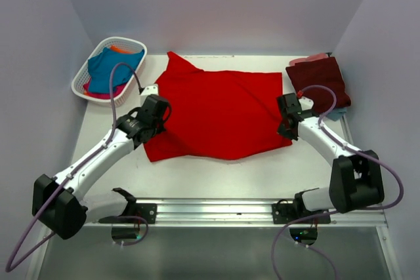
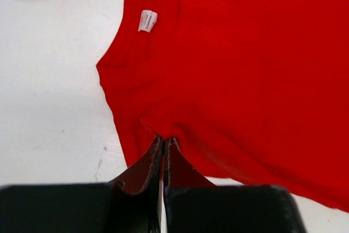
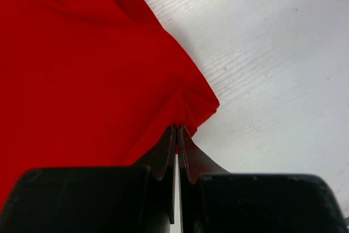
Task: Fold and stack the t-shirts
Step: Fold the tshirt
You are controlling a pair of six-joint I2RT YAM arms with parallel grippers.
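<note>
A large bright red t-shirt [image 1: 220,113] lies spread across the middle of the table, one sleeve pointing to the back left. My left gripper [image 1: 157,117] is shut on its left edge; the left wrist view shows the cloth [image 2: 245,69] pinched at my gripper [image 2: 164,139], below the collar and its white label [image 2: 146,21]. My right gripper [image 1: 287,124] is shut on the shirt's right edge, where a corner of red cloth [image 3: 82,64] bunches at my gripper [image 3: 178,127]. A folded dark maroon t-shirt [image 1: 320,80] lies at the back right on pale blue and pink cloth.
A white lattice basket [image 1: 84,80] at the back left holds teal blue [image 1: 111,67], orange and pink t-shirts. A metal rail [image 1: 216,209] runs along the near table edge. Grey walls enclose the table on three sides.
</note>
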